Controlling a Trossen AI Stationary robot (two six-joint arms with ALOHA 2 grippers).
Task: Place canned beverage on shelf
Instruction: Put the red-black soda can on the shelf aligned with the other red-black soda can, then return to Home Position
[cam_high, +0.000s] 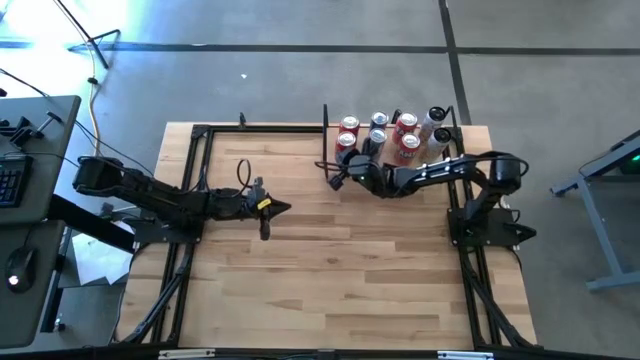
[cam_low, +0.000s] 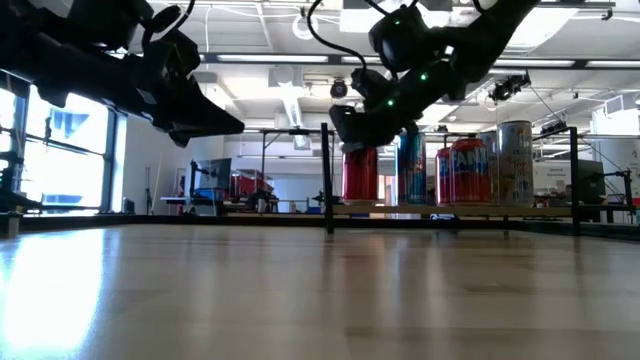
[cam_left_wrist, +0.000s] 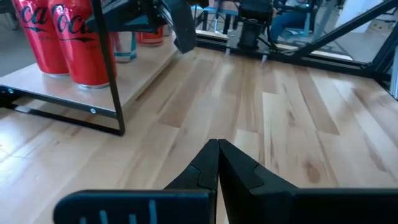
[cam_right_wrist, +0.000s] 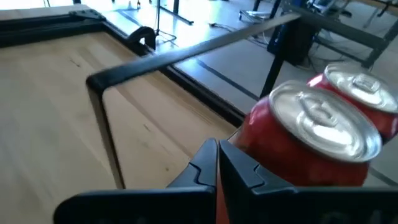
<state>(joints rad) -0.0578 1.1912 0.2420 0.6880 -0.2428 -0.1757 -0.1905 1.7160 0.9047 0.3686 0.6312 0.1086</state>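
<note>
While the slatted wooden table (cam_high: 330, 260) fills most of the high view, the shelf (cam_high: 395, 150) sits on it toward one o'clock from the table's middle, a pale wood panel edged by thin black bars (cam_high: 325, 135). Both dark arms reach inward over the boards: the left arm (cam_high: 150, 195) comes in from nine o'clock, the right arm (cam_high: 470, 180) from three o'clock. On the shelf stands a cluster of cans (cam_high: 385, 135), several red and some silver or blue, packed close together; in the low view they stand upright in a row along the panel. The left gripper (cam_high: 283, 208) hangs above bare table near its centre, well apart from the shelf, its fingers pressed together on nothing. The right gripper (cam_high: 338, 180) sits at the shelf's seven o'clock corner, just beside the nearest red can (cam_right_wrist: 311, 143), fingers pressed together and empty; whether they touch the can cannot be told. That can stands upright on the shelf with a second red can (cam_right_wrist: 360, 93) close behind it.
</note>
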